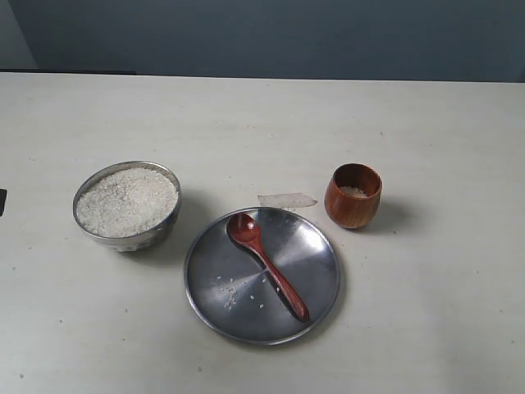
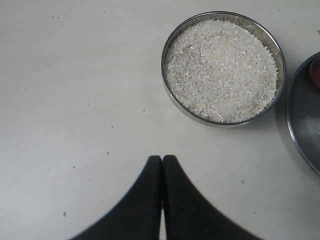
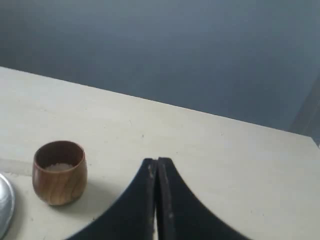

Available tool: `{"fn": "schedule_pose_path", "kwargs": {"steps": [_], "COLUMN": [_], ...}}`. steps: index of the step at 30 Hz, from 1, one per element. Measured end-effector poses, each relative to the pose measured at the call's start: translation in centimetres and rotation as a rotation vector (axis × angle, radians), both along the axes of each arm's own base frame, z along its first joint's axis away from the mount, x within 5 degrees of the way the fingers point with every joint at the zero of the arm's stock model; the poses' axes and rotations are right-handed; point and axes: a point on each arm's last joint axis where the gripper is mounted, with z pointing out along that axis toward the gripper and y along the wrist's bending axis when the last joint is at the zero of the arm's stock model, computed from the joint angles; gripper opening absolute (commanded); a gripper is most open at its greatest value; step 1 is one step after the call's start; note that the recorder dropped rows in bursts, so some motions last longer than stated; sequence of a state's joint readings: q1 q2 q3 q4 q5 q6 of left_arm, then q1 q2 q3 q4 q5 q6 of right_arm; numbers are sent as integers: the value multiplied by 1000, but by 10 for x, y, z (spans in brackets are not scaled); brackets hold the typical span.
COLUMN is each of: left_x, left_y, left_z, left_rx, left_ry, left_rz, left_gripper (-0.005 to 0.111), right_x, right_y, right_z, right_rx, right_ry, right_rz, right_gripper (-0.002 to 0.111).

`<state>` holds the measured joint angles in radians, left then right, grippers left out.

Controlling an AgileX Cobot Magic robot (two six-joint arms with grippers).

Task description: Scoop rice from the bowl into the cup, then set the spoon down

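Observation:
The steel bowl (image 1: 170, 220) stands at the table's left, heaped with white rice (image 1: 126, 200); the left wrist view shows the bowl (image 2: 172, 45) and its rice (image 2: 221, 70) too. The brown wooden cup (image 1: 353, 196) stands at the right with a little rice inside, and appears again in the right wrist view (image 3: 59, 172). The wooden spoon (image 1: 267, 263) lies on the flat steel plate (image 1: 316, 254), head toward the back. My left gripper (image 2: 162, 159) is shut and empty over bare table beside the bowl. Past the cup, my right gripper (image 3: 157, 161) is shut and empty. Neither gripper shows in the exterior view.
A few stray rice grains lie on the plate (image 2: 305, 125) near the spoon's handle. A small clear scrap of plastic (image 1: 286, 199) lies on the table between plate and cup. The table's far edge meets a dark blue wall (image 3: 200, 55).

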<state>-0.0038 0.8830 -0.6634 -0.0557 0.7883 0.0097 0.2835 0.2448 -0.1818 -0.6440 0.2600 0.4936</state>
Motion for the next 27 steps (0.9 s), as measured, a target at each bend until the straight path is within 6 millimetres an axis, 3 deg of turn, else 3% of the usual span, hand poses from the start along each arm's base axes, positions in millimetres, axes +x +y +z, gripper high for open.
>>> {"fn": "schedule_pose_path", "kwargs": {"steps": [3,10,27], "left_x": [0,0,0], "left_y": [0,0,0], "left_z": [0,0,0], "left_rx": [0,0,0], "left_ry": [0,0,0], "left_rz": [0,0,0], "left_gripper": [0,0,0], "right_x": [-2,-5,-5], "right_y": [2,4,4], "right_z": [-16,-28,-31], "right_rx": [-37,-25,-16], "right_ry": [-18,-30,-17], "right_rz": [32,64,60], "right_gripper": [-1,-1,-1]}}
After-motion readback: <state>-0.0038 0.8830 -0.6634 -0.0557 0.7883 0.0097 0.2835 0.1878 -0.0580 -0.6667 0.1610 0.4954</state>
